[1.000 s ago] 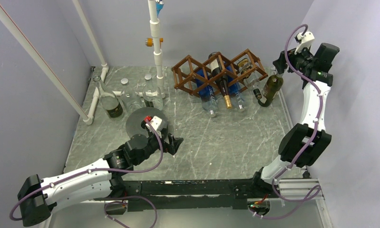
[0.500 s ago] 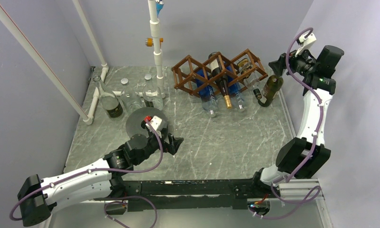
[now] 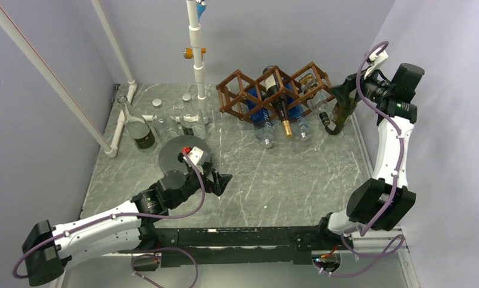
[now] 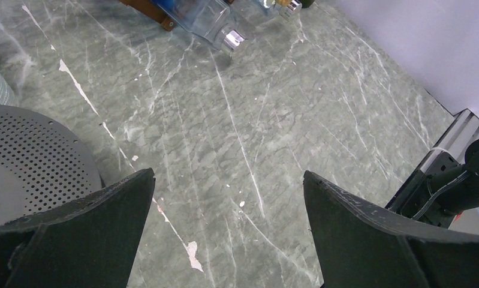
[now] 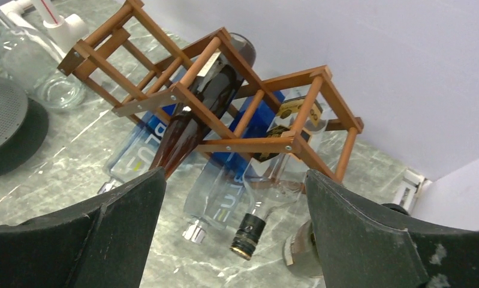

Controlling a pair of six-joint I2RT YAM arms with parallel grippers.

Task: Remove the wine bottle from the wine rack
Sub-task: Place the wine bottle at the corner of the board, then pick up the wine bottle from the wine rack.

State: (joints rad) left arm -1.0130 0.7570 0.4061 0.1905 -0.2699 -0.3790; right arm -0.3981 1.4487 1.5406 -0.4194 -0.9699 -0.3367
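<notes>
The brown wooden wine rack (image 3: 276,89) (image 5: 225,102) stands at the back of the table. A dark wine bottle (image 3: 279,102) (image 5: 192,123) lies in its upper middle cell, neck toward the front. Blue-labelled clear bottles (image 3: 259,120) (image 5: 225,192) and a clear bottle with a black cap (image 5: 249,234) lie in the lower cells. An olive-green wine bottle (image 3: 343,111) rests on the table off the rack's right end, just below my right gripper (image 3: 343,90) (image 5: 235,174), which is open and holds nothing. My left gripper (image 3: 222,180) (image 4: 228,174) hovers open over bare table near the front.
A grey perforated disc (image 3: 181,153) (image 4: 33,150) lies beside the left gripper. Clear glass bottles and a jar (image 3: 142,131) stand at the back left by white pipes (image 3: 195,54). Purple walls close the back and right side.
The right arm's wrist has swung slightly left and down toward the rack's right end, with its jaws a little wider. The left arm has not moved.
</notes>
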